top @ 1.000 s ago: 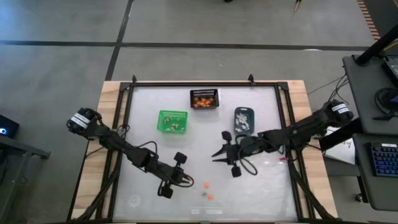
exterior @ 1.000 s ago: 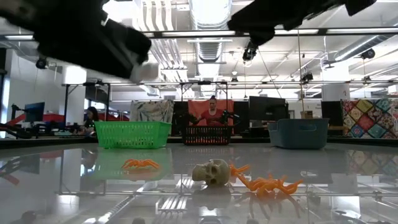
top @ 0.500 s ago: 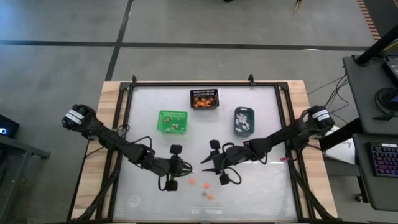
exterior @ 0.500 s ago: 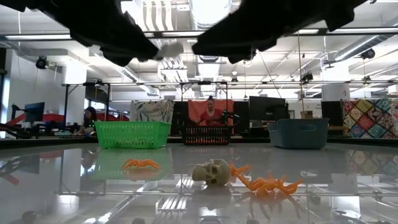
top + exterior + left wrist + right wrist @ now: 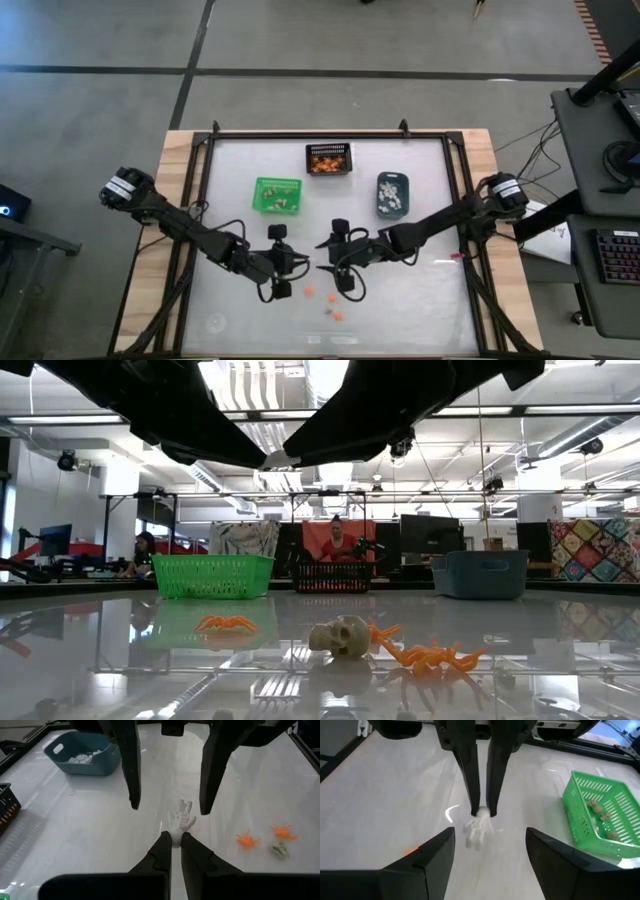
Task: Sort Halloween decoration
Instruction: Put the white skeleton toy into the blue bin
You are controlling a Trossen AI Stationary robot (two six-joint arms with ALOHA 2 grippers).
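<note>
White skeleton hand (image 5: 181,818) in left gripper (image 5: 173,840)

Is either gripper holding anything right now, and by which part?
The left gripper pinches the white skeleton hand by its wrist end. The right gripper is open and holds nothing.

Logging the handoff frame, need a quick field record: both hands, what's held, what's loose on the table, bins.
left hand: shut on white skeleton-hand trinket, mid-table
right hand: open, facing the left hand, fingers either side of the trinket
loose trinkets: three orange spiders, one grey skull, near front edge
green bin: tan pieces inside
black mesh bin: orange pieces inside
blue-grey bin: white pieces inside
</note>
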